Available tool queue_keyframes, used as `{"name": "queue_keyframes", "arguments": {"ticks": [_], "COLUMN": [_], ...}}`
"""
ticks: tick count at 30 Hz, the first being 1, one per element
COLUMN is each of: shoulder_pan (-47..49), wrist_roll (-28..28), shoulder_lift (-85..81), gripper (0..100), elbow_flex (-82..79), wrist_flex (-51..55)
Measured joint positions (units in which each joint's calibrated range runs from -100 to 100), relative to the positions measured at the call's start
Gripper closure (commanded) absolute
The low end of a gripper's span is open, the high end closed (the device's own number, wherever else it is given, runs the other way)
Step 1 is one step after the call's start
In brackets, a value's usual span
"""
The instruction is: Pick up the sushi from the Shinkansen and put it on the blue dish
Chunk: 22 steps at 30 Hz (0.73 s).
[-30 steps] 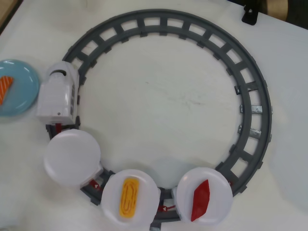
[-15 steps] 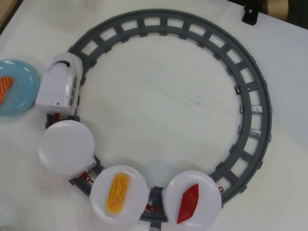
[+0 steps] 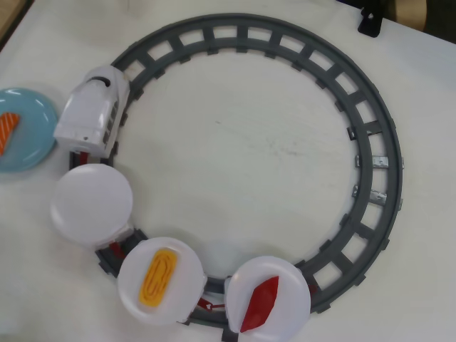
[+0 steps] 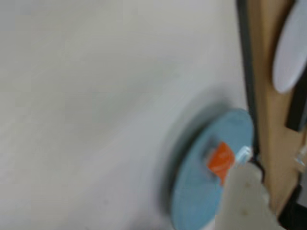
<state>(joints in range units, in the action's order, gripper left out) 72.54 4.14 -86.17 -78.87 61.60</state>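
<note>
Orange striped toy sushi piece [image 3: 7,130] lies on the round light-blue dish [image 3: 32,135], left edge overhead.
You can't tell the gripper's state; the white plastic bullet train [image 3: 91,114] sits just right of it.

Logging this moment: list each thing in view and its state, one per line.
Sushi: lying on the blue dish.
Blue dish: on the table, holding the sushi.
Shinkansen: on the track.
First white plate: empty.
Second plate: carries the yellow egg piece.
Third plate: carries the red piece.
</note>
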Motion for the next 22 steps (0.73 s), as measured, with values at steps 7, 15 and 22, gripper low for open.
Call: {"name": "queue_keyframes", "arguments": {"ticks": [7, 15, 22], "shoulder_pan": [1.0, 1.2, 1.1], "wrist_roll": [0.0, 0.0, 0.0], "shoulder_lift": [-0.1, -0.2, -0.2], "gripper": [97, 97, 97], "elbow_flex": [-1.3, -1.5, -1.5], "wrist_flex": [0.0, 0.0, 0.0]}}
